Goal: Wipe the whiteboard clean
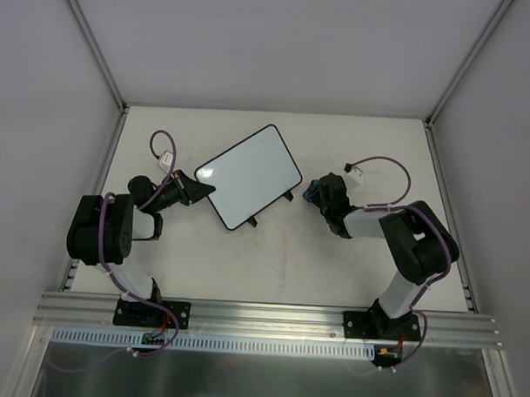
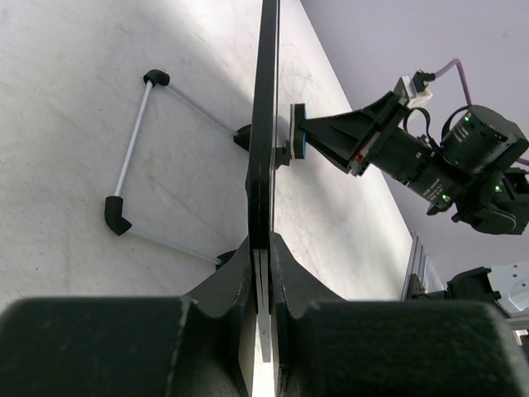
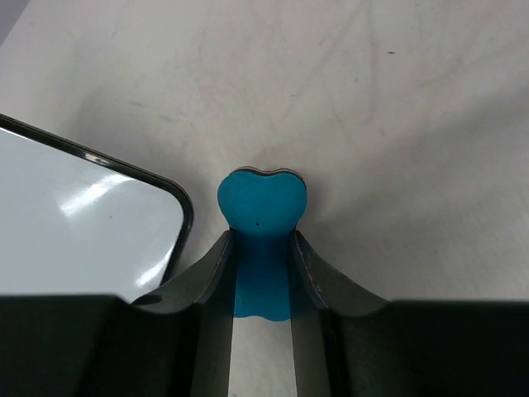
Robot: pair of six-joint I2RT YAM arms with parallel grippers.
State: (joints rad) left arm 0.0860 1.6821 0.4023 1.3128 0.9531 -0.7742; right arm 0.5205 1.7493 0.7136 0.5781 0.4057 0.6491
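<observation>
The left gripper (image 2: 263,248) is seen closed tight on the near edge of the whiteboard (image 1: 248,174), the thin black frame being pinched between both fingers. The right gripper (image 3: 261,240) is closed on a blue eraser (image 3: 261,203), whose rounded end projects past the fingertips.

The whiteboard is propped at a tilt near the middle of the table (image 1: 289,260), turned diagonally, with its left corner in the left gripper's hold. The eraser is held just beside the board's right corner, off the white surface; whether the frame is touched cannot be told. No marking can be made out on the board, only glare.

The board is judged to be light, stiff and smooth-faced, so it would slide or tip under wiping pressure unless braced. The frame edge is judged the right place for a hold, since the writing face is left free. The eraser is judged light and slightly yielding, and is well taken by its waist.

Counted: 1 whiteboard, 1 eraser, 2 grippers, 2 black feet (image 1: 289,196) and 1 wire stand (image 2: 132,149) behind the board.
</observation>
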